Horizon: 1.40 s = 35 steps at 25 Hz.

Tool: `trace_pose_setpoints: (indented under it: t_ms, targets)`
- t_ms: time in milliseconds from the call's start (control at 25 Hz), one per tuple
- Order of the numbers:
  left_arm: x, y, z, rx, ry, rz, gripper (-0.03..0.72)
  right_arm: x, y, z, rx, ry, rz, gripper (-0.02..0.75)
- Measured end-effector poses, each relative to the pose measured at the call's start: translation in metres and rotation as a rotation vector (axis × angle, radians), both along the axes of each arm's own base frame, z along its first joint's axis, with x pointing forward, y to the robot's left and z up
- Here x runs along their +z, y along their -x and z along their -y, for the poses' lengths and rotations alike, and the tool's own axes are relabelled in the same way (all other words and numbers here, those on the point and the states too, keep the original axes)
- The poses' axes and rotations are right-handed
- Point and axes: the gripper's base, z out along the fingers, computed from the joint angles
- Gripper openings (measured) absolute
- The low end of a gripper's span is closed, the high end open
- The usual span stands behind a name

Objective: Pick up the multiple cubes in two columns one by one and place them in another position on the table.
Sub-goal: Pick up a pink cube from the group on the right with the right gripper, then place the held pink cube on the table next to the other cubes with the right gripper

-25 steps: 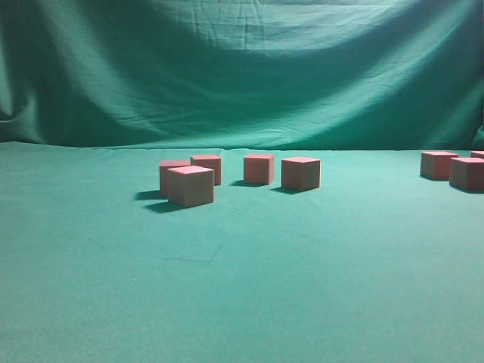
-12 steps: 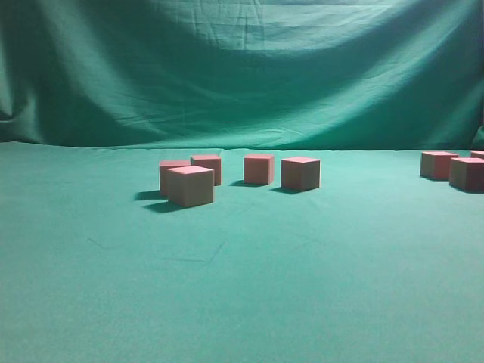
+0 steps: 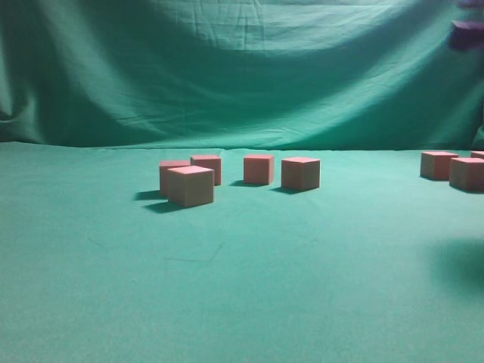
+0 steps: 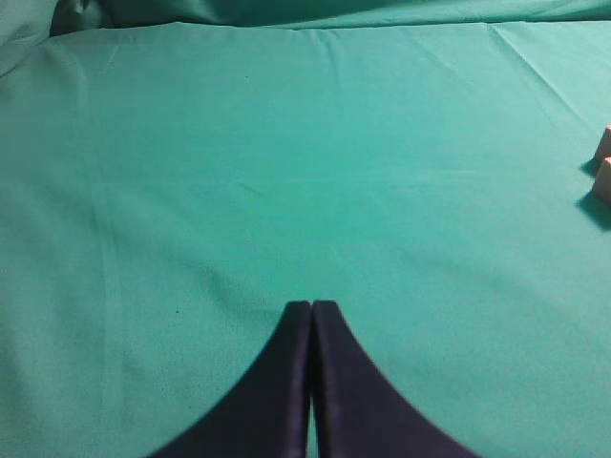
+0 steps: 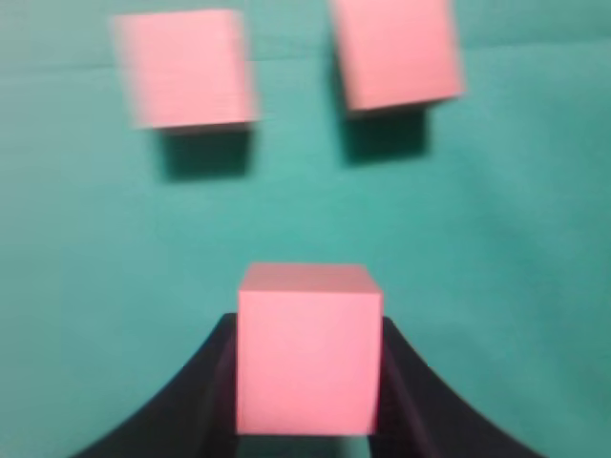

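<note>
Several reddish-pink cubes stand on the teal table [image 3: 242, 287]. A middle group has a front cube [image 3: 190, 186], one behind it [image 3: 172, 168], and others [image 3: 206, 168] [image 3: 259, 169] [image 3: 301, 173]. More cubes [image 3: 439, 165] [image 3: 466, 173] stand at the right edge. My right gripper [image 5: 308, 324] is shut on one cube [image 5: 308, 353] and holds it above two others [image 5: 186, 69] [image 5: 396, 52]. A dark blurred part of the right arm [image 3: 467, 34] shows at the exterior view's top right. My left gripper [image 4: 311, 307] is shut and empty over bare cloth, with two cubes [image 4: 604, 176] at the far right.
A draped, wrinkled green backdrop [image 3: 242, 76] rises behind the table. A dark shadow [image 3: 461, 265] lies on the cloth at the lower right. Bare cloth spreads across the front and left of the table.
A dark blurred shape has come into the exterior view's top right, and a shadow has appeared on the cloth at the lower right. The cubes on the table have not moved.
</note>
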Motion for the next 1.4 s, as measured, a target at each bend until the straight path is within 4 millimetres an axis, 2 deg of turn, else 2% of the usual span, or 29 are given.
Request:
trace_pose_setpoints:
  t_ms: [120,320,720,1040,1400]
  targets:
    - [0.000,0.000,0.000,0.000,0.000,0.000,0.000,0.015,0.020,-0.039,0.169,-0.005,0.037,0.262]
    - [0.000,0.000,0.000,0.000,0.000,0.000,0.000,0.017,0.047,-0.094,0.523,0.040,0.046,0.262]
    - [0.000,0.000,0.000,0.000,0.000,0.000,0.000,0.014,0.053,-0.165,0.891,0.106,0.061,0.262]
    - [0.000,0.000,0.000,0.000,0.000,0.000,0.000,-0.003,0.027,-0.200,1.001,0.158,0.029,0.262]
    - [0.000,0.000,0.000,0.000,0.000,0.000,0.000,-0.020,0.014,-0.216,1.016,0.160,-0.001,0.262]
